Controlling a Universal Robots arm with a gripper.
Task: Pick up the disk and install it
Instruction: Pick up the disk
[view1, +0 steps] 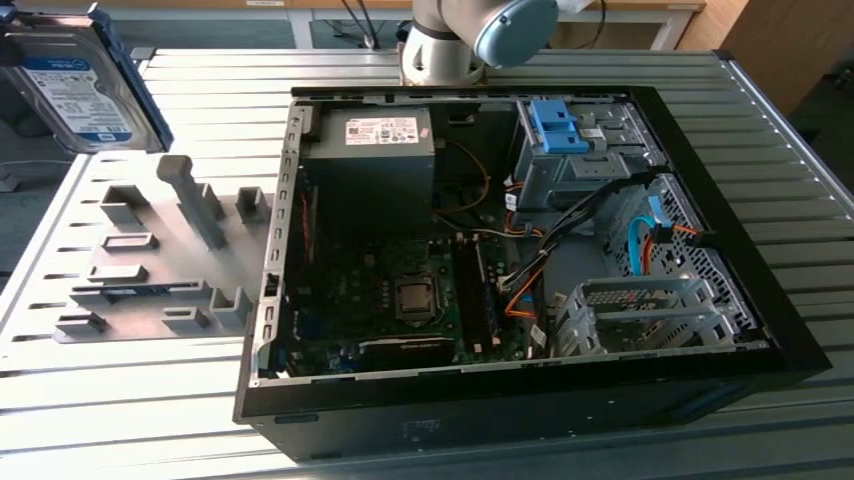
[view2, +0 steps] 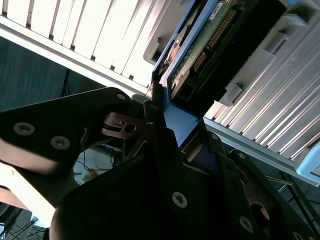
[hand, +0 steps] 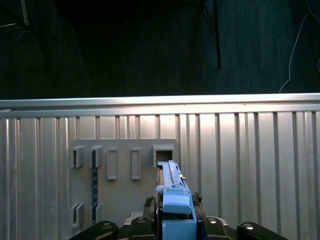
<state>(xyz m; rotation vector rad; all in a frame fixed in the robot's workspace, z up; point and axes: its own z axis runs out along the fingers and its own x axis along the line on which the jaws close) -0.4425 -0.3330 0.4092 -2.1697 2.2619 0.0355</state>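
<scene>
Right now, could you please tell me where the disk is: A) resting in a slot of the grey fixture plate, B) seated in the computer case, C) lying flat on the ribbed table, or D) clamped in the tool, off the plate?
D: in the first wrist view the tool is shut on the disk by its blue frame, with the grey fixture plate beyond it.

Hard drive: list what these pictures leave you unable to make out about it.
Exterior view: the hard drive is cut off by the left edge.
Second wrist view: the claw covers its near end; its label faces away.
First wrist view: the hard drive shows edge-on, so neither flat side shows.
</scene>
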